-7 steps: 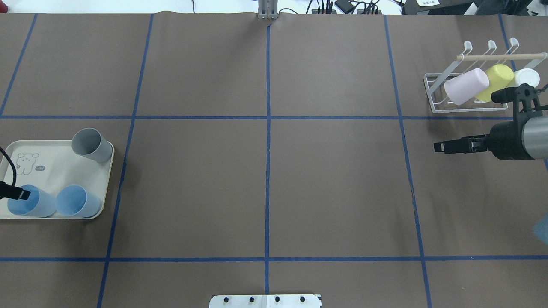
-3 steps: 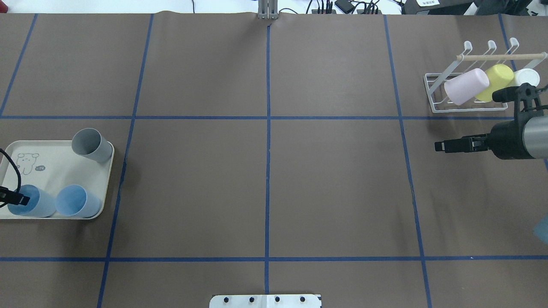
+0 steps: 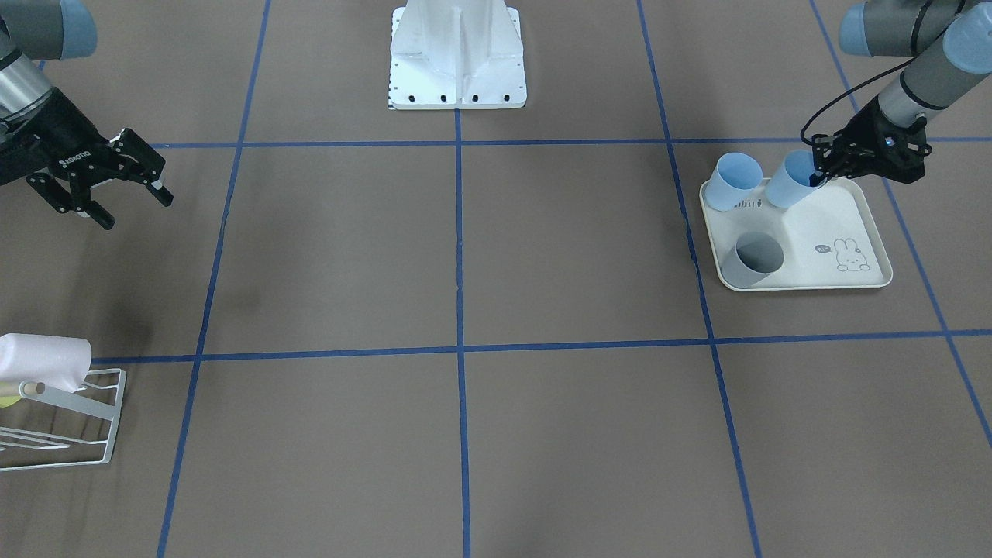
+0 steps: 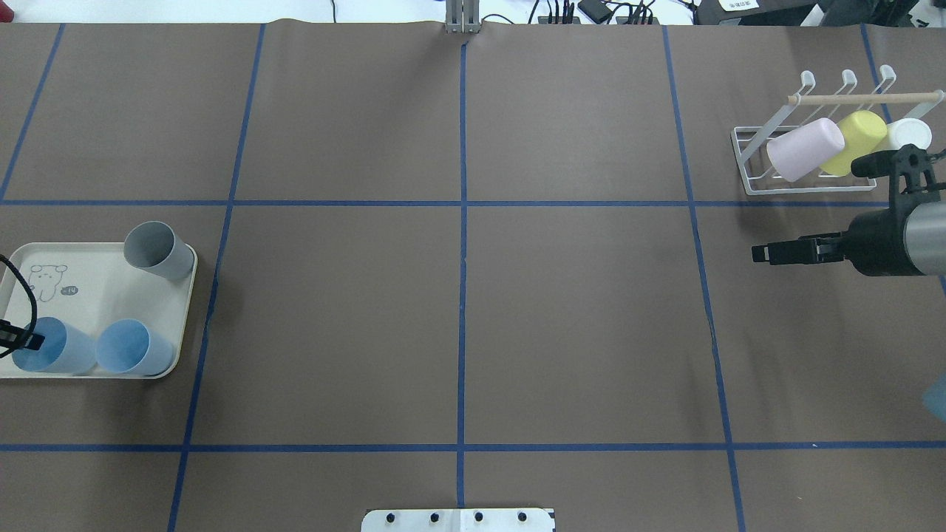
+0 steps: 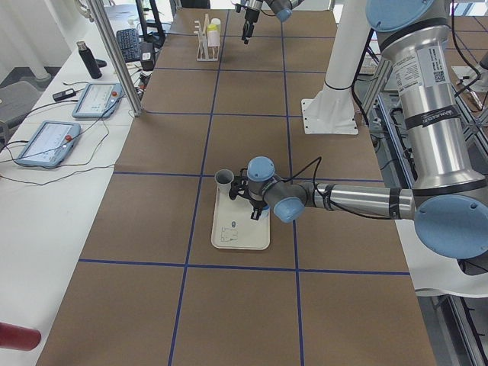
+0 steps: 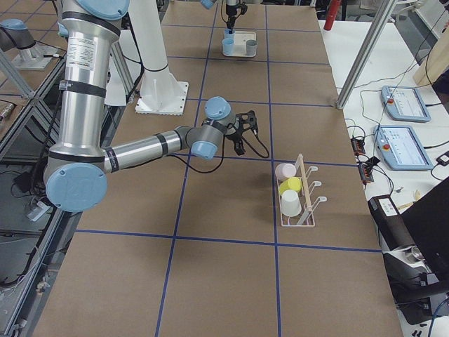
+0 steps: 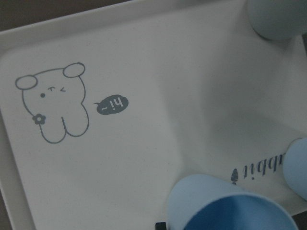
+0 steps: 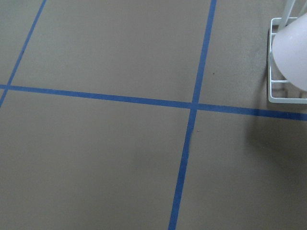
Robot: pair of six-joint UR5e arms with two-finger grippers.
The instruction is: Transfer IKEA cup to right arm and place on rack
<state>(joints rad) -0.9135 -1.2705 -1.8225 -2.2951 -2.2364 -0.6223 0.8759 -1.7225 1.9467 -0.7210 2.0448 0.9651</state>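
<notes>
touching blue cup [image 3: 784, 195] rim on tray [image 3: 852, 225]: left pincer [image 3: 818, 175]; right pincer [image 3: 137, 211] spread.

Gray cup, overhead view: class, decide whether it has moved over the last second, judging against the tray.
No. The gray cup stands at the same far right corner of the tray as in the earlier pictures.

Task cup = light-blue plastic tumbler [image 4: 63, 358]: mouth up, on cream rabbit-print tray [image 4: 103, 295], at the corner nearest robot, far left, just beside 2nd blue tumbler [image 4: 137, 349]. White wire rack w/ light wooden rod [image 4: 805, 191]: far-right of table, carries pink cup [image 4: 804, 150], yellow cup [image 4: 861, 137], white cup [image 4: 909, 133], all slanted, side by side.
</notes>
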